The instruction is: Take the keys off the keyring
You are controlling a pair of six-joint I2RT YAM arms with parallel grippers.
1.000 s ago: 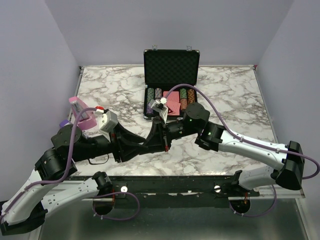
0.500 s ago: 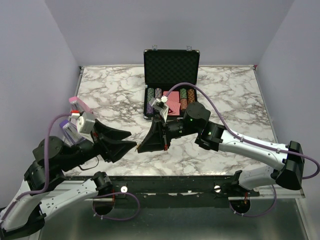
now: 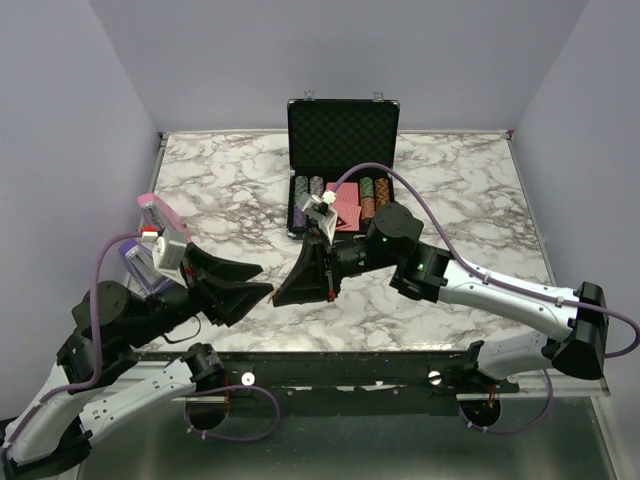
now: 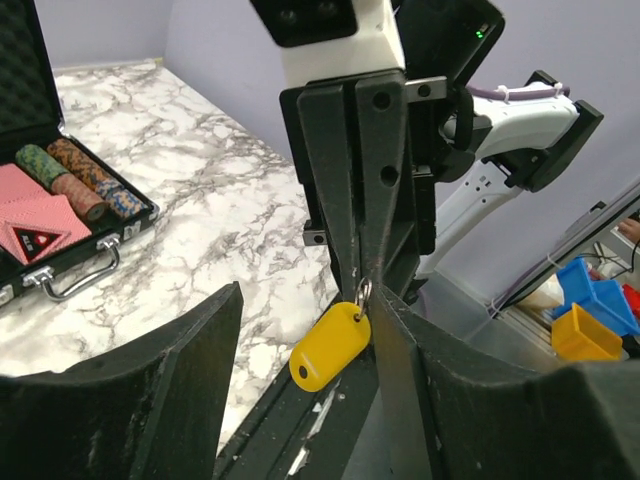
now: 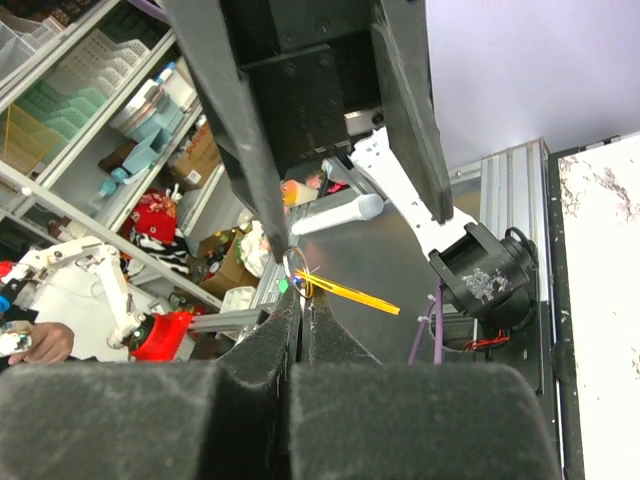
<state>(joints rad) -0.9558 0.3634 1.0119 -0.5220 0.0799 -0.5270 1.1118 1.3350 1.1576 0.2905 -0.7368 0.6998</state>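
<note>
The keyring (image 4: 330, 345), a yellow tag on a small silver loop, hangs from my right gripper (image 4: 360, 278), which is shut on the loop. In the right wrist view the loop (image 5: 297, 268) sticks out above the closed right gripper (image 5: 303, 305), with the tag edge-on beside it. My left gripper (image 4: 308, 300) is open, its two fingers on either side of the tag. One left fingertip (image 5: 272, 250) rests against the loop. From above, both grippers meet over the table's front half, left (image 3: 266, 280) and right (image 3: 278, 297). No keys show in any view.
An open black case (image 3: 343, 170) with chips and red cards stands at the back middle, its silver handle (image 4: 70, 280) facing the arms. A pink object (image 3: 155, 210) and a purple one (image 3: 130, 255) sit at the table's left edge.
My left arm has pulled back to the left, away from the right gripper it overlapped, and its jaws have spread wider. The right gripper has stayed shut in place.
</note>
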